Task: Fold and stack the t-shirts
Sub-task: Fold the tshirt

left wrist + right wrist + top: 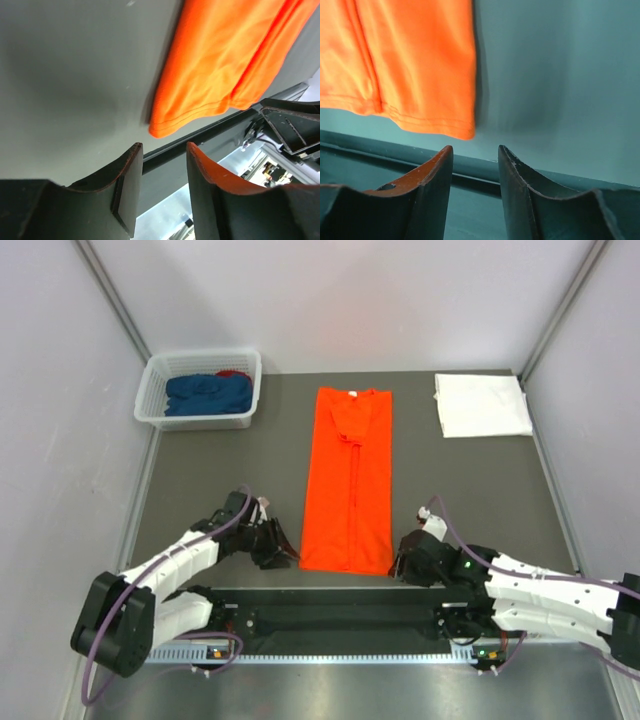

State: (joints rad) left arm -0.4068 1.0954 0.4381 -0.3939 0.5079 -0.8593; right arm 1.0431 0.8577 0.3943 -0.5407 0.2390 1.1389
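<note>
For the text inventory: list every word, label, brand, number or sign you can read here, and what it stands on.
No readable text in any view.
The orange t-shirt, white t-shirt and basket show no print.
The clutter at lower right of the left wrist view is too blurred to read.

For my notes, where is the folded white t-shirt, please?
Top view: the folded white cloth t-shirt lies in the far right corner, right of the orange cloth t-shirt.
</note>
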